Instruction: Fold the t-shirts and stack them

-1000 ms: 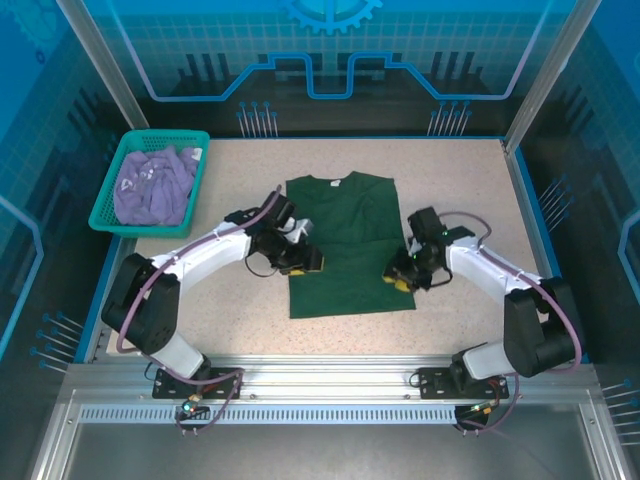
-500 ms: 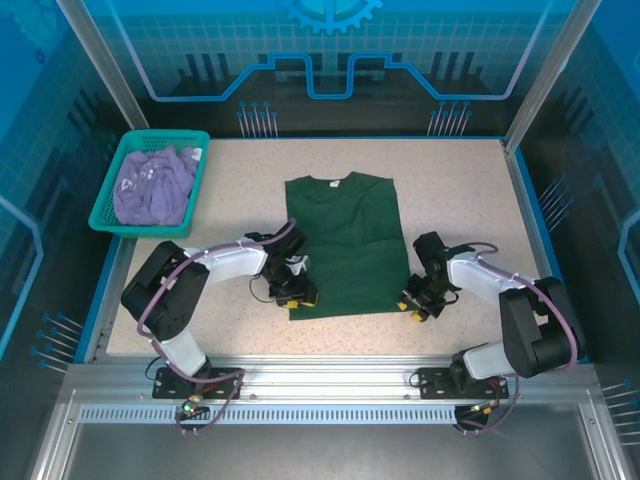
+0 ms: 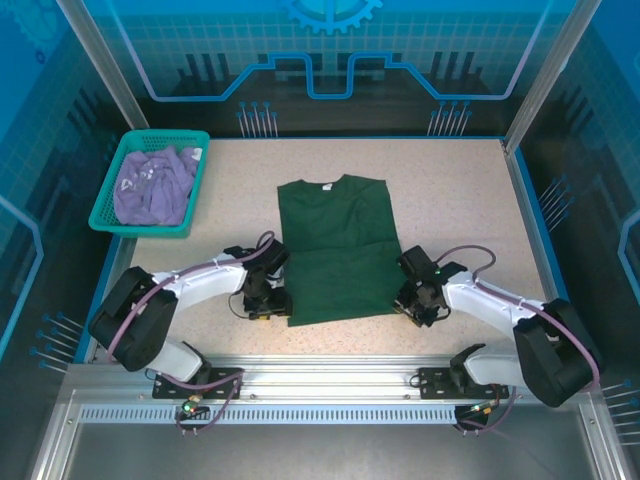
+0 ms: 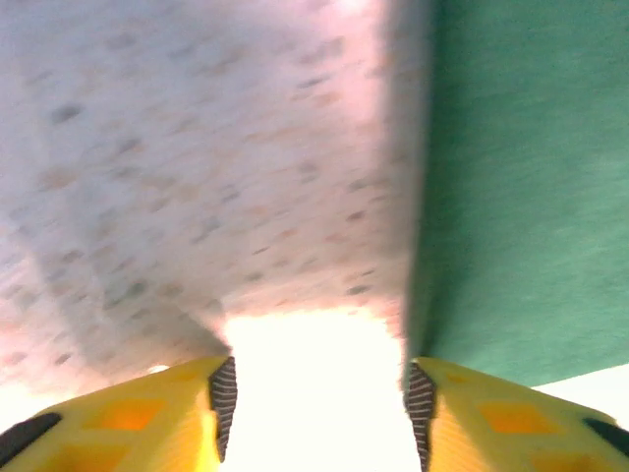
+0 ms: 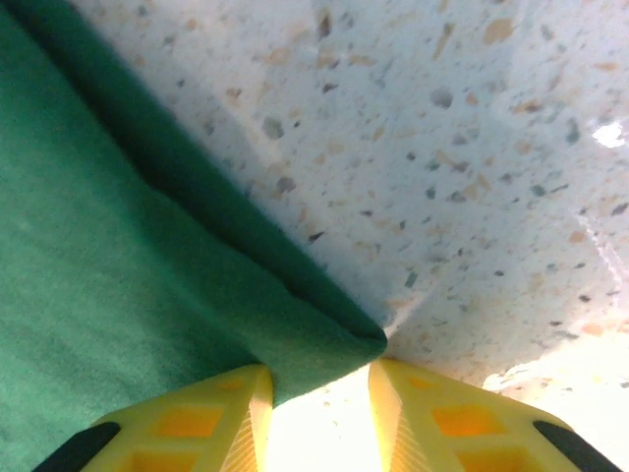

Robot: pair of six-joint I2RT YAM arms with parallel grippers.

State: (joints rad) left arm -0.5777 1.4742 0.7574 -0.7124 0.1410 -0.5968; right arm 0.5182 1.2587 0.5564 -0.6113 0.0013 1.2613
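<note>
The dark green t-shirt (image 3: 338, 250) lies flat mid-table, folded into a long panel with its collar far. My left gripper (image 3: 268, 303) rests at its near left corner, open; in the left wrist view (image 4: 319, 413) only bare tabletop lies between the fingers, and the green shirt's edge (image 4: 531, 197) runs along the right fingertip. At the near right corner sits my right gripper (image 3: 410, 299), also open (image 5: 319, 418), its fingers straddling the green cloth corner (image 5: 314, 344) without pinching it. The lavender t-shirt (image 3: 150, 185) is bunched in the basket.
The teal mesh basket (image 3: 196, 190) stands at the far left of the speckled table (image 3: 450, 190). Blue frame rails border the table on both sides. Bare tabletop surrounds the green shirt to the right and far side.
Both grippers slid along the green shirt's sides to its near corners and the left one's jaws widened slightly. The shirt shifted slightly left and toward the near edge.
</note>
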